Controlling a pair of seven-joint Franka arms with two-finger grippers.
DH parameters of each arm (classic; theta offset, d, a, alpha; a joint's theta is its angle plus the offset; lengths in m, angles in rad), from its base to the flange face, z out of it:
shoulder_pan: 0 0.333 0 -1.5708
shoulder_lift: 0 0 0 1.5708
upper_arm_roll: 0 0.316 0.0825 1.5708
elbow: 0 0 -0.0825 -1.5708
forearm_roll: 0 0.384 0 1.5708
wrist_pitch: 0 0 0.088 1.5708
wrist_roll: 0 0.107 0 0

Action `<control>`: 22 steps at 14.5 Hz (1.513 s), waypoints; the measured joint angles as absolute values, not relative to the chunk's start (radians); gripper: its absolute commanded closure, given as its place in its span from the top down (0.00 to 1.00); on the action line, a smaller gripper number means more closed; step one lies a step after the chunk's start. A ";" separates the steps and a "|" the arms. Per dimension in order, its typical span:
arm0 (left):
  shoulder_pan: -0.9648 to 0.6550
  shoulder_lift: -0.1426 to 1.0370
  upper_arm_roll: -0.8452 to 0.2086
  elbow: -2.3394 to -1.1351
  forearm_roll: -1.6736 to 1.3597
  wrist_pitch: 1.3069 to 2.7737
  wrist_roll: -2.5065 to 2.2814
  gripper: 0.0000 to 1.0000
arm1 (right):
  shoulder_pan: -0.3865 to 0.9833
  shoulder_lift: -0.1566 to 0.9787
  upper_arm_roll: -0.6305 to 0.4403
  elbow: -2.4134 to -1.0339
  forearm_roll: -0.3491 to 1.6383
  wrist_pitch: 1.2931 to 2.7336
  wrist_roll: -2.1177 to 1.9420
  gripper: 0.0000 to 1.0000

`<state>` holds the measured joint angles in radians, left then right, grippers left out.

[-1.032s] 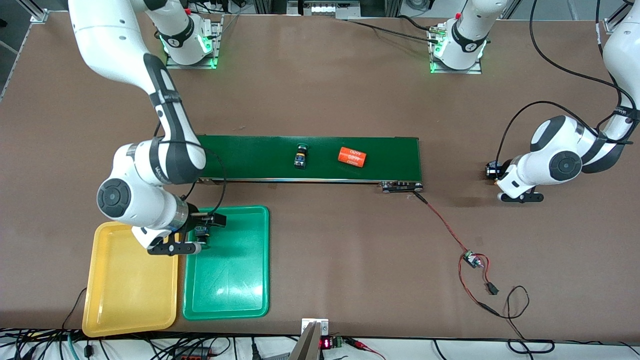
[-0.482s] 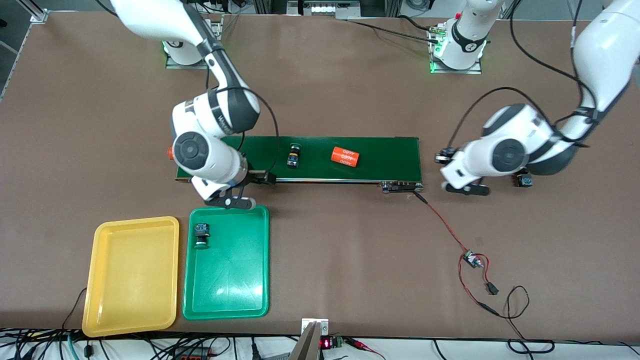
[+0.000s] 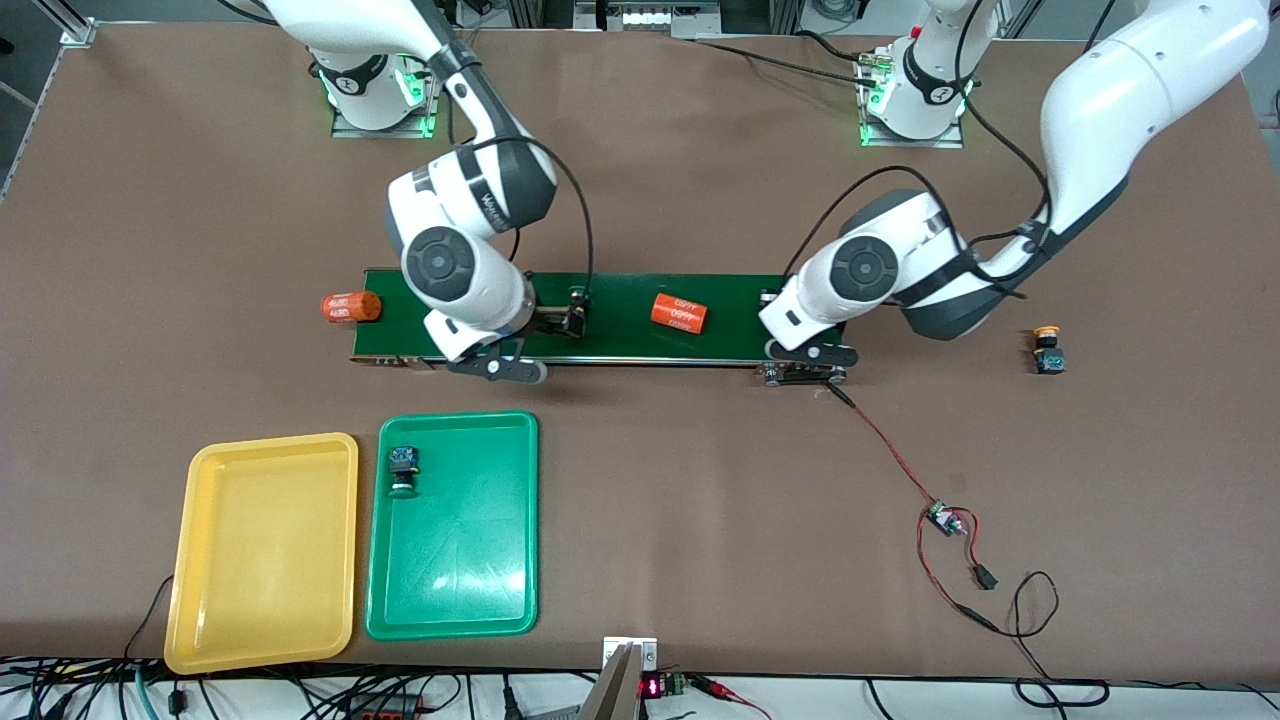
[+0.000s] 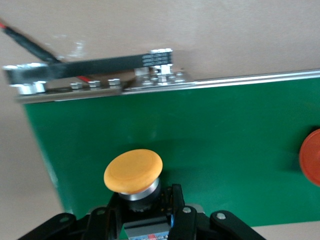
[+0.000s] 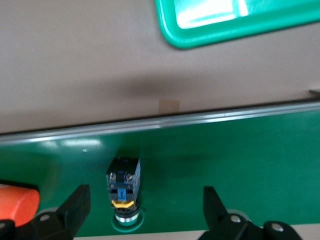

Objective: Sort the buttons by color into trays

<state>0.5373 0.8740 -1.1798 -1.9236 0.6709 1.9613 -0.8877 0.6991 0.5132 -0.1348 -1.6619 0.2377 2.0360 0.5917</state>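
Left gripper [image 4: 142, 212]: hangs over the conveyor belt [image 3: 740, 310], at the belt's end by the left arm. Squeezes the dark body of the held yellow button [image 4: 133, 171], jaws a bit under half open on it, round cap sticking out past the fingers

Right gripper [image 5: 145, 200]: sits low over the belt, toward the belt's end by the right arm. Keeps its jaws wide open and holds nothing. Has the belt green button [image 5: 123, 192] lying on the belt between its two fingers, touching neither

Tray green button [image 3: 403, 470]: lies on its side in the green tray [image 3: 455, 600], close to the tray's corner farthest from the front camera, on the yellow tray's side

Yellow tray [image 3: 260, 560]: sits just beside the green tray, closer to the right arm's end of the table [image 3: 640, 150]; both near the table's edge by the front camera

Loose yellow button [image 3: 1047, 350]: rests on the bare table, past the belt's end, toward the table's edge by the left arm

Belt orange cylinder [image 3: 679, 313]: lies in the middle of the belt, between the two grippers

Table orange cylinder [image 3: 350, 306]: lies on the table, right at the belt's end by the right arm
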 measured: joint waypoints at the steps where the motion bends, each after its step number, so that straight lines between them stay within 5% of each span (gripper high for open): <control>1: 0.530 0.875 -1.171 -1.921 0.668 1.966 -0.901 1.00 | 0.712 0.514 -0.135 -1.674 0.227 2.042 0.599 1.00; 3: 0.533 0.875 -1.164 -1.906 0.667 1.966 -0.913 1.00 | 0.728 0.519 -0.135 -1.704 0.219 2.063 0.604 0.96; 7: 0.565 0.873 -1.175 -1.814 0.667 1.856 -0.916 1.00 | 0.733 0.535 -0.135 -1.749 0.217 2.100 0.604 0.71; 8: 0.571 0.873 -1.186 -1.770 0.667 1.790 -0.915 1.00 | 0.734 0.538 -0.135 -1.754 0.217 2.107 0.604 0.52; 13: 0.591 0.857 -1.157 -1.579 0.668 1.583 -0.839 1.00 | 0.737 0.548 -0.135 -1.756 0.217 2.114 0.604 0.15; 17: 0.699 0.863 -1.030 -1.569 0.668 1.576 -0.644 1.00 | 0.735 0.547 -0.143 -1.749 0.217 2.125 0.605 0.02; 22: 0.825 0.868 -0.929 -1.570 0.672 1.566 -0.407 1.00 | 0.698 0.543 -0.169 -1.649 0.215 2.132 0.604 0.02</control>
